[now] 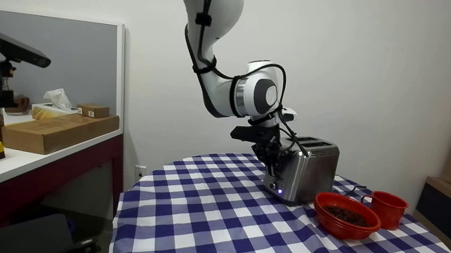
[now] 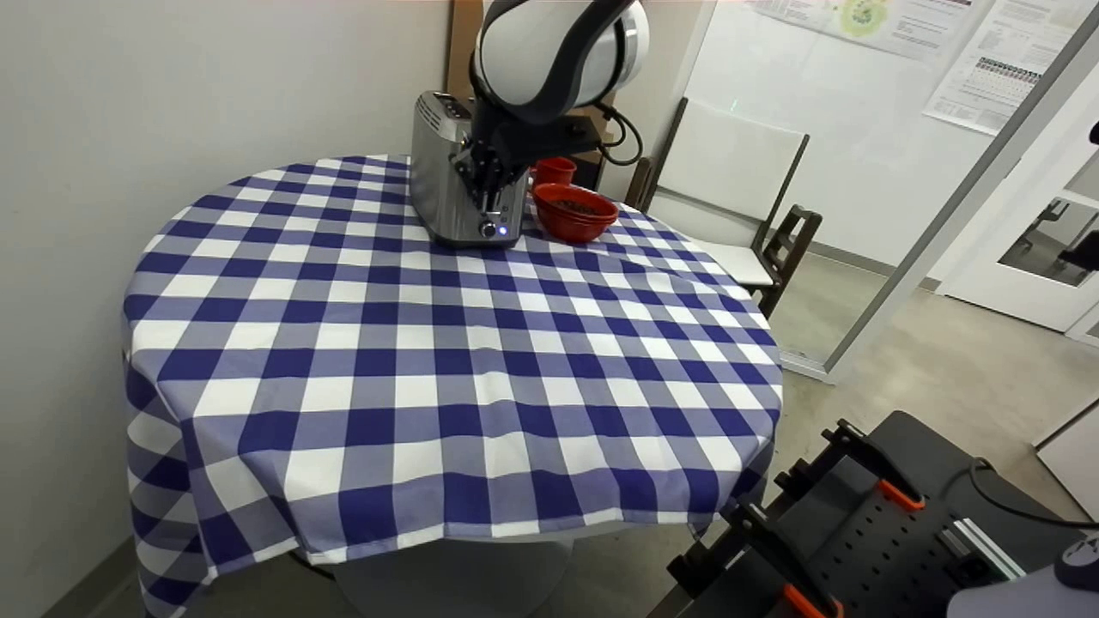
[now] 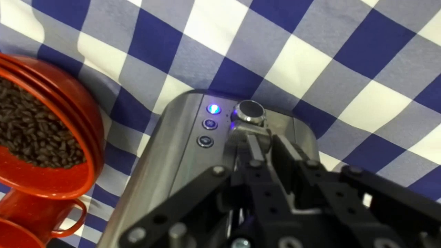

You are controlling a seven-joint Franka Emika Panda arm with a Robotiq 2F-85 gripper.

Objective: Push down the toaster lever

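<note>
In an exterior view: my gripper [image 1: 272, 173] slants down at one narrow end of the toaster [image 1: 316, 176], which stands upright on the checked tablecloth [image 1: 212, 232]. Nested red bowls [image 1: 339, 231] just beside, dark grains [image 1: 346, 215] in the top one; red mug [image 1: 389, 211] next to them.

In an exterior view: same end, knob [image 2: 488, 229] near the base, blue-lit button [image 2: 504, 230] beside it, gripper tips just above. White chair [image 2: 734, 264] past the tablecloth.

Wrist view: my fingers [image 3: 255, 146] all but closed, slim gap between. Tips overlap the toaster lever [image 3: 245, 129], low on that end, right beside the knob. Touching or not, can't tell.
</note>
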